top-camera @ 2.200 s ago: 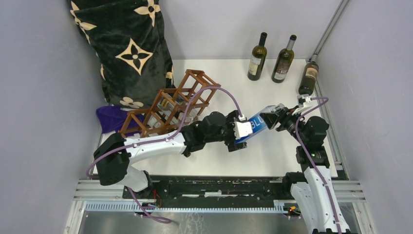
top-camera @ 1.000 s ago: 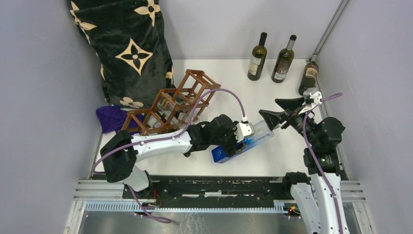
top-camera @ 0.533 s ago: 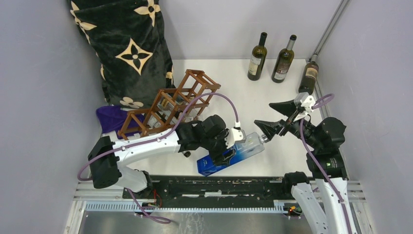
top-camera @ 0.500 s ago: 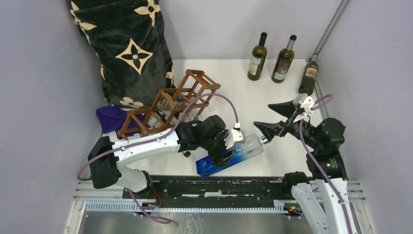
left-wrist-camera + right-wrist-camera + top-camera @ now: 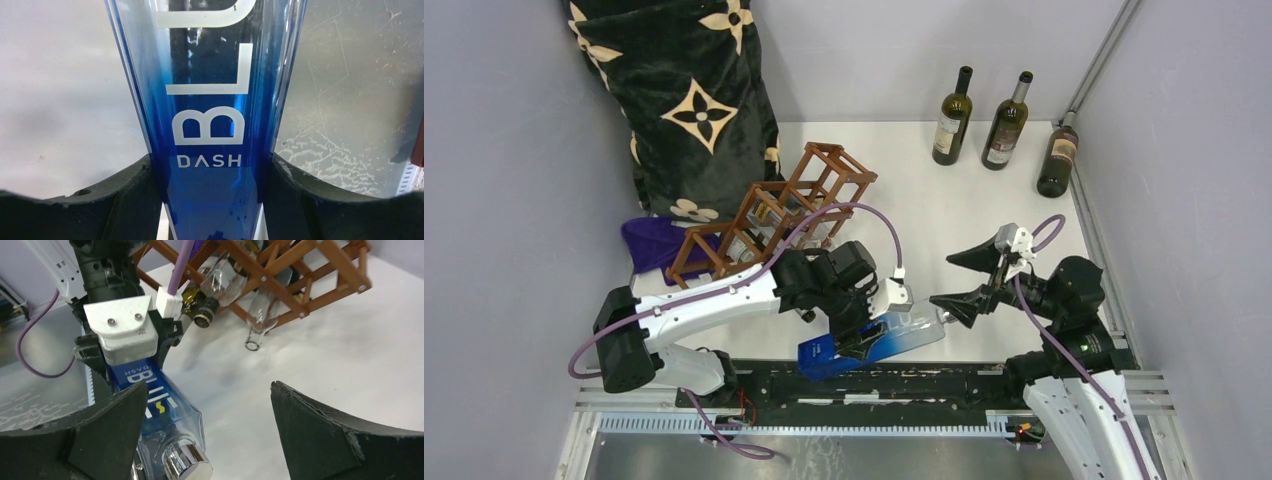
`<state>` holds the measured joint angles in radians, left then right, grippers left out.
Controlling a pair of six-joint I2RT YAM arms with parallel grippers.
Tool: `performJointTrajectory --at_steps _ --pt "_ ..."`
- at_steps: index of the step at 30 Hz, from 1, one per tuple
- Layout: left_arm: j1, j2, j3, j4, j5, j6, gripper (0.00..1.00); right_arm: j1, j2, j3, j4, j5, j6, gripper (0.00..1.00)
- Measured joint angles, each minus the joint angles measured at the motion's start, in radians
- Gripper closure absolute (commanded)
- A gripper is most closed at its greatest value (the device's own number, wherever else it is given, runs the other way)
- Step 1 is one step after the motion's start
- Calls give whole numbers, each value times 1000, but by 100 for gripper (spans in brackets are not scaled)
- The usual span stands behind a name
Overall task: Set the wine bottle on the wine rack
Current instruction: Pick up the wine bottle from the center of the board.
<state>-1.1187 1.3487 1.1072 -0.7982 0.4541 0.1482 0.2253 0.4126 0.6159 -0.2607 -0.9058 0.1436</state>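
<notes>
We rate placement as pending: the left hand (image 5: 861, 335) clamps the blue wine bottle (image 5: 210, 125), not yet on the wine rack (image 5: 774, 215); the right hand (image 5: 944, 282) stands wide open, empty.

The blue bottle (image 5: 210, 125) ran off the left wrist view at top and bottom, its neck and base unseen. From above, the rack (image 5: 769, 205) hid part of the purple cloth (image 5: 649, 243).

The right gripper (image 5: 209, 390) has its two black fingers wide apart. Just beside one finger is the blue bottle (image 5: 155, 415) with a silver cap (image 5: 187, 462), clamped by the left gripper (image 5: 131, 365). Behind it, the wooden rack (image 5: 320, 275) holds bottles (image 5: 220, 282).
</notes>
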Motion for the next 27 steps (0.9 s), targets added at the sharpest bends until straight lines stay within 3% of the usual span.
performJointTrajectory --at_steps 27 --pt "0 39 77 -219 -8 122 98 95 0 -222 138 -158 67 2"
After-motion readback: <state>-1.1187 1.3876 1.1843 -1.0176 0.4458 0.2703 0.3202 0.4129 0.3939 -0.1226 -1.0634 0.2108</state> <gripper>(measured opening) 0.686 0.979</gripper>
